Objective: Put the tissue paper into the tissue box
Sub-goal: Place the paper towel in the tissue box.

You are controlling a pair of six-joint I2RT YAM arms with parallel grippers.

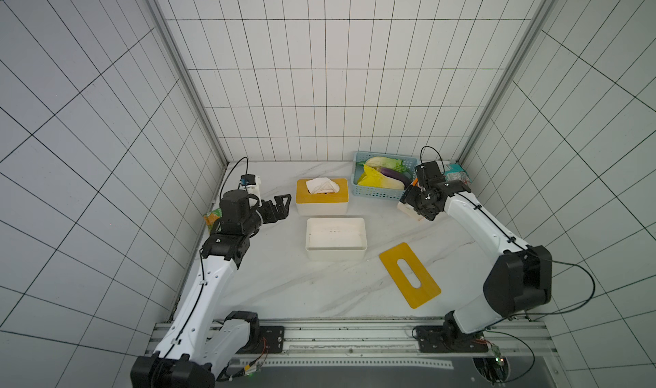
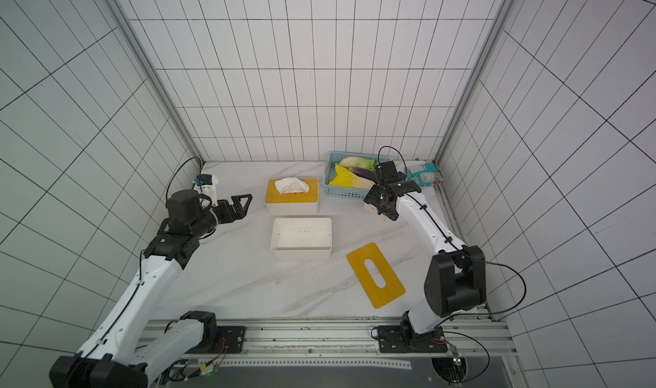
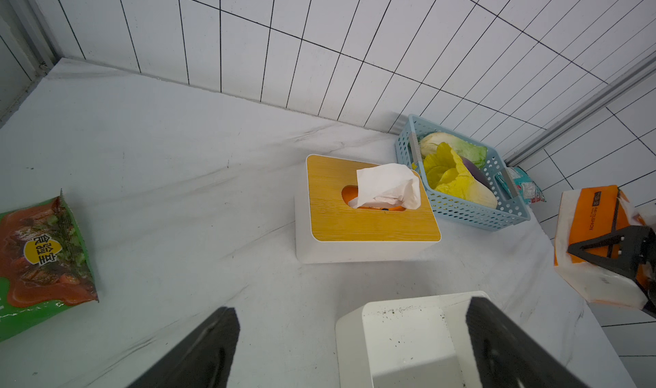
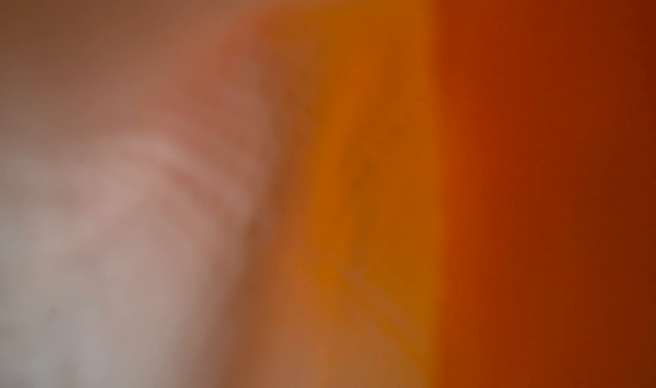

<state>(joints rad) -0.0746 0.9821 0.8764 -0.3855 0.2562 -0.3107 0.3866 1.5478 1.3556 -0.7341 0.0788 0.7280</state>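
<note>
The tissue pack (image 1: 408, 208), white with an orange face, is held up in the air over the right side of the counter (image 1: 284, 279), just in front of the near right corner of a blue basket (image 1: 376, 193). The right tool (image 1: 422, 201) has it from above. In the left wrist view one black finger (image 3: 617, 251) lies across the pack's orange face. The right wrist view is filled by an orange and white blur, so the pack is hard against that camera. The jaws hold the pack between them.

The tissue box (image 1: 335, 253) stands open and empty in the middle of the counter, well apart from the pack. Its yellow lid (image 1: 424, 290), with a long slot, lies flat on the counter to the box's right and nearer the robot, touching neither.

Just behind the open box stands a second box (image 1: 321, 210) with its yellow lid on and a white tissue (image 1: 321, 185) sticking up through the slot.

The left tool (image 1: 280, 205) hangs over the counter to the left of the second box, its jaws spread wide and holding nothing.

The basket holds a cabbage (image 1: 385, 162) and a purple eggplant (image 1: 392, 172). A teal packet (image 1: 456, 171) lies in the far right corner, and a green snack bag (image 3: 42, 255) lies by the left wall.
</note>
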